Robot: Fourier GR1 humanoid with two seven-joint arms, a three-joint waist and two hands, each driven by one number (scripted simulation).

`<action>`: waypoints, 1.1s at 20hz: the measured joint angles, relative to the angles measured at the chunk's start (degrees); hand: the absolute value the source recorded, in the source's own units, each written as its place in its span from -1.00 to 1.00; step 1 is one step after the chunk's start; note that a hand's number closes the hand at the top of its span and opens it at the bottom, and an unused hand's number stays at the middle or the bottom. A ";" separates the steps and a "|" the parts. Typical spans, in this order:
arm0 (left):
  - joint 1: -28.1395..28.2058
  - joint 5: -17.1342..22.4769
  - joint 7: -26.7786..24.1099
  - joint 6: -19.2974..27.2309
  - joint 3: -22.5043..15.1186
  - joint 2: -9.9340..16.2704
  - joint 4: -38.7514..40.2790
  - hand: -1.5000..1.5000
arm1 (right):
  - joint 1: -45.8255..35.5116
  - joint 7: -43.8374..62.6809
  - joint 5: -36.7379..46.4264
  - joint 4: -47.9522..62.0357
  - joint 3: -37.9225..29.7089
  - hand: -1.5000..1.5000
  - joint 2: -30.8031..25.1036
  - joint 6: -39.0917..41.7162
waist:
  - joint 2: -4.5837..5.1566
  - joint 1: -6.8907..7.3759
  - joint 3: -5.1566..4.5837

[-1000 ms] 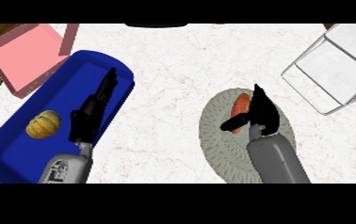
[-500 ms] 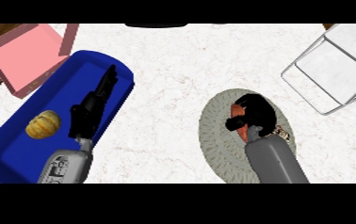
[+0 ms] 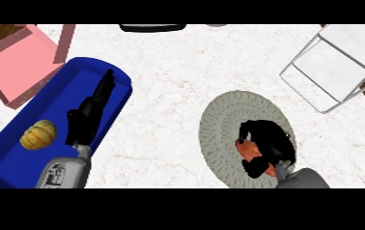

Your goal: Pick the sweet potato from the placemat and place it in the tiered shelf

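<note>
Fingers [image 3: 105, 81] of left hand [image 3: 84, 120] straight, resting over blue tray [image 3: 118, 77]. Right hand [image 3: 267, 144] curled round sweet potato [image 3: 251, 150], low over round placemat [image 3: 228, 113] on tabletop [image 3: 178, 69]. Grasp seemingly made; lift and carry to tiered shelf [image 3: 328, 69] at right left to do.

No readable text, label, brand, number or sign anywhere.

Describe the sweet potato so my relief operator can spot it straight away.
Find the round grey placemat at the counter's lower right. On it, the right hand curls round the sweet potato. It is the only orange thing there; the yellowish lump lies far left.
</note>
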 measured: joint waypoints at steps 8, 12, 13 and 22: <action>1.85 0.00 -0.55 0.77 1.19 0.61 -0.60 0.00 | 14.41 -28.65 -14.04 -15.32 -5.68 1.00 -17.48 1.28 | 0.16 -2.45 0.07; 2.43 0.21 -0.63 0.61 1.55 1.02 -1.24 0.00 | 21.17 -38.48 -26.26 -21.32 -15.04 1.00 -22.45 3.41 | 0.24 -2.66 0.05; 2.43 0.30 -0.59 0.66 1.67 1.00 -1.41 0.00 | 22.95 -40.46 -29.06 -22.91 -17.86 1.00 -23.95 4.19 | 0.25 -2.66 0.02; 2.17 0.15 0.37 0.07 0.74 0.71 -2.75 0.00 | 34.52 -47.61 -52.90 -27.61 -47.89 1.00 -31.56 12.05 | 0.58 -1.33 -0.09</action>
